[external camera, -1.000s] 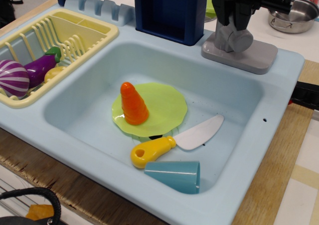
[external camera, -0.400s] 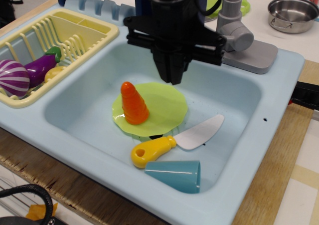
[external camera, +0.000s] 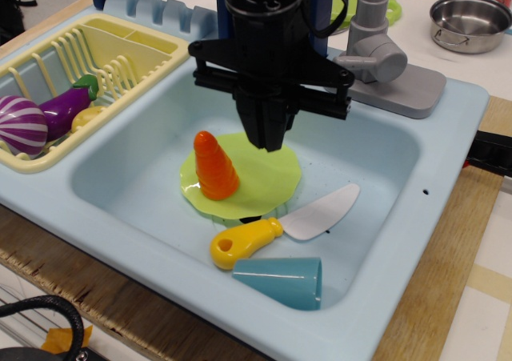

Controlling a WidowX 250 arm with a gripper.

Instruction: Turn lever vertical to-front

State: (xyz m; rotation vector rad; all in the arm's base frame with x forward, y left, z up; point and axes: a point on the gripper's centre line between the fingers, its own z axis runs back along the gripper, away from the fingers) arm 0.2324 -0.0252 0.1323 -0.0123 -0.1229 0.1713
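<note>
The grey toy faucet stands at the sink's back right, with its column (external camera: 372,9) rising from a flat base (external camera: 412,89). Its round hub (external camera: 386,59) faces front. The lever (external camera: 350,57) shows as a short grey stub on the hub's left side, lying about level, with its end partly hidden behind my gripper's black crossbar. My black gripper (external camera: 266,135) hangs over the middle of the sink, left of and in front of the faucet and apart from it. Its fingers are pressed together and hold nothing.
The light blue sink (external camera: 448,137) holds a green plate (external camera: 272,177) with an orange carrot (external camera: 214,167), a yellow-handled knife (external camera: 276,229) and a blue cup (external camera: 280,281). A yellow dish rack (external camera: 120,57) at left holds an eggplant (external camera: 64,109) and an onion (external camera: 20,125). A metal pot (external camera: 470,21) sits at the back right.
My gripper has moved from over the faucet to the left and forward, and now hangs over the sink's middle. The faucet column and hub are in view.
</note>
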